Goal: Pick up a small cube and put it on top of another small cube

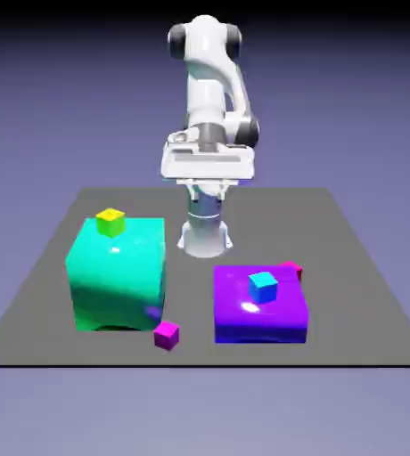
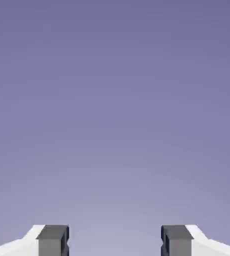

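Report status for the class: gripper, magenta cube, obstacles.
Gripper open, empty. Magenta cube on table, beside teal block. Yellow-green cube atop that block; nothing visible on either cube.

A flat, dark grey rectangular surface [image 1: 200, 307] is being shown in the exterior view. Toward its left, a big teal block with rounded edges [image 1: 119, 280] is being borne. Toward its right, a wide, low purple block [image 1: 259, 316] is being supported. Between them, near the front edge, a tiny magenta-purple cube [image 1: 167, 336] is being carried, just beside the teal block. At the far side, the white robot arm's base [image 1: 205, 239] is being held upright.
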Robot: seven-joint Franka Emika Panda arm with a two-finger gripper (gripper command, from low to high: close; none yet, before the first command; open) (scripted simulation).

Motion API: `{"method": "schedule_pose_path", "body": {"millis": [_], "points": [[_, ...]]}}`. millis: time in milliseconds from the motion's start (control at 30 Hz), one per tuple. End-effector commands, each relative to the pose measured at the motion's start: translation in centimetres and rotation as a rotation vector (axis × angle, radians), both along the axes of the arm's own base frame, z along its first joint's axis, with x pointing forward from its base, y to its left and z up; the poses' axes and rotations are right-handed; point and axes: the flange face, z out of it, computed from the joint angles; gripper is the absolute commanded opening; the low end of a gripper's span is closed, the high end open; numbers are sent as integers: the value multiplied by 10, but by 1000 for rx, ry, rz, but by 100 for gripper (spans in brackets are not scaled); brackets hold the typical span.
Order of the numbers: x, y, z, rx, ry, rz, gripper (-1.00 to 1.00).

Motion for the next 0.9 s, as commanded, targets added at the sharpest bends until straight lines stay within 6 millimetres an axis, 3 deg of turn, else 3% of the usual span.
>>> {"method": "schedule_pose_path", "body": {"millis": [0,400,733,800,867], "points": [[7,-1,-9,-21,38,31,0],[73,-12,-137,-295,487,436,0],[96,-39,-245,-551,877,802,0],[98,-47,-263,-603,960,875,0],[99,-50,-268,-620,987,899,0]]}}
